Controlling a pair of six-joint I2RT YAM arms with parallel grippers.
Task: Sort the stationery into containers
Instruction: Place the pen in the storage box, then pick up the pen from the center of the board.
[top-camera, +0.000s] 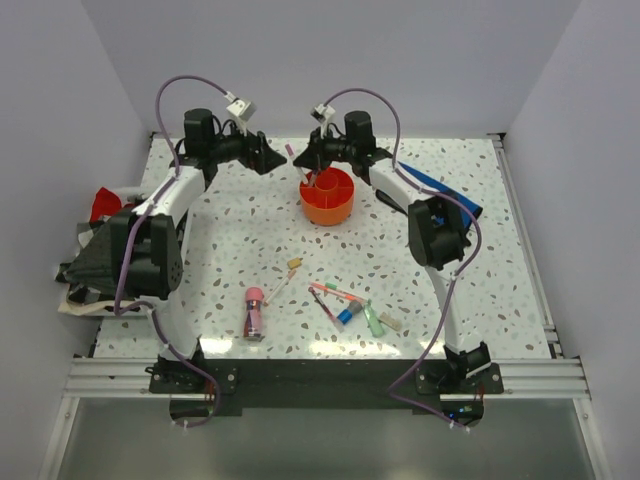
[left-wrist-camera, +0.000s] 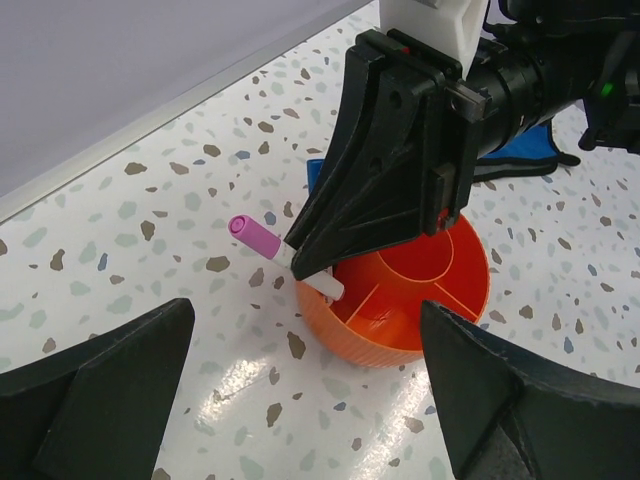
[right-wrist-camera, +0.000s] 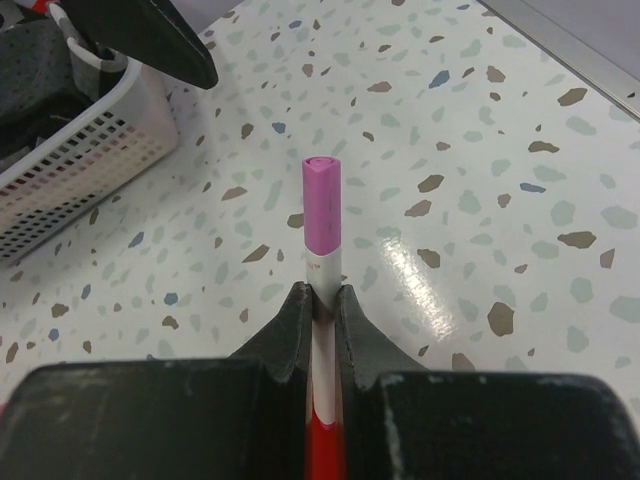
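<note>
Two slender robot arms, the left arm (top-camera: 172, 200) and the right arm (top-camera: 392, 185), have white tubular links between bulky black joint housings. A thin purple cable (top-camera: 165, 95) loops along each. Small white camera blocks (top-camera: 240, 105) cap the wrists. The fingers (left-wrist-camera: 100, 390) are matte black wedges.

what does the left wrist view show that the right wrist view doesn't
Only the left wrist view: the orange caddy with its dividers, and the right gripper seen from outside, at the caddy's rim. Only the right wrist view: a white perforated basket at upper left. Both: the pink-capped marker clamped in the right gripper, and the speckled table.
</note>
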